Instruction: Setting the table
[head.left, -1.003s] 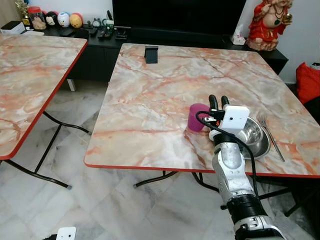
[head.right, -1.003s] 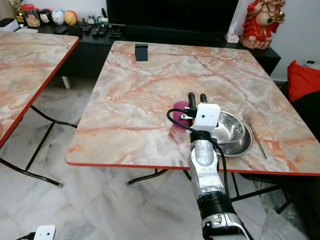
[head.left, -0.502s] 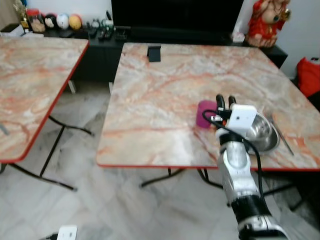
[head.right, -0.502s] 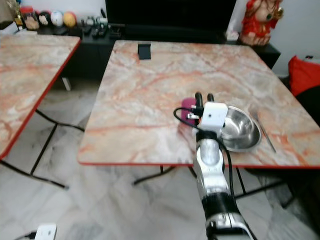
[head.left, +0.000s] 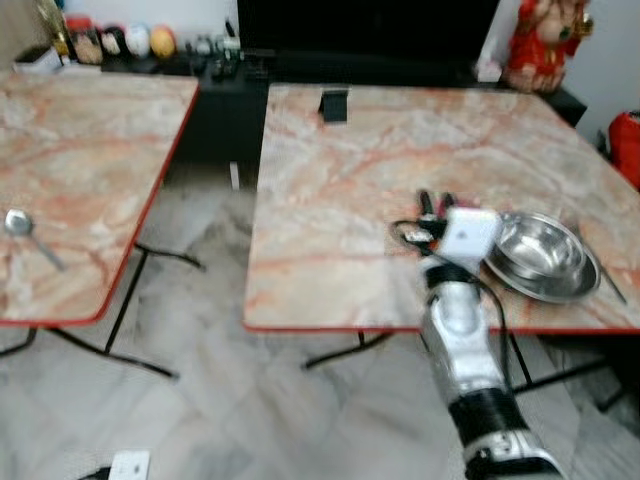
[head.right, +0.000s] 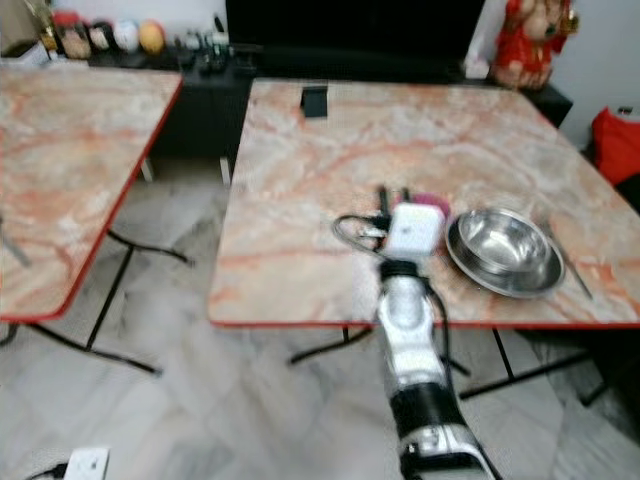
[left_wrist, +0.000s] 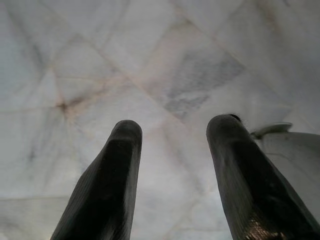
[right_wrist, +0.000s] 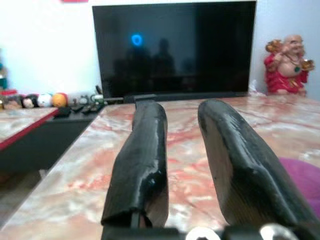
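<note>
**A:** So where'd you have everything? Looked like your right gripper (right_wrist: 182, 150) was up over the near part of the marble table (head.right: 330, 150), fingers a bit apart with nothing between them.

**B:** Yep, you held nothing. The pink cup (head.right: 432, 203) stood just beside those fingers, tucked behind the wrist camera, and the steel bowl (head.right: 505, 250) sat right next to it. My guess is you grouped them there as one place setting.

**A:** And the fork (head.left: 598, 270)?

**B:** It lay alongside the bowl's far side, long axis running from the near edge toward the TV, roughly. Too blurry to tell which end had the tines.

**A:** Left arm?

**B:** Your left gripper (left_wrist: 172, 145) hung open over the floor tiles. Also, a spoon (head.left: 20, 225) was on the other table (head.left: 90, 140), handle slanting toward the near edge; probably next to fetch.
</note>
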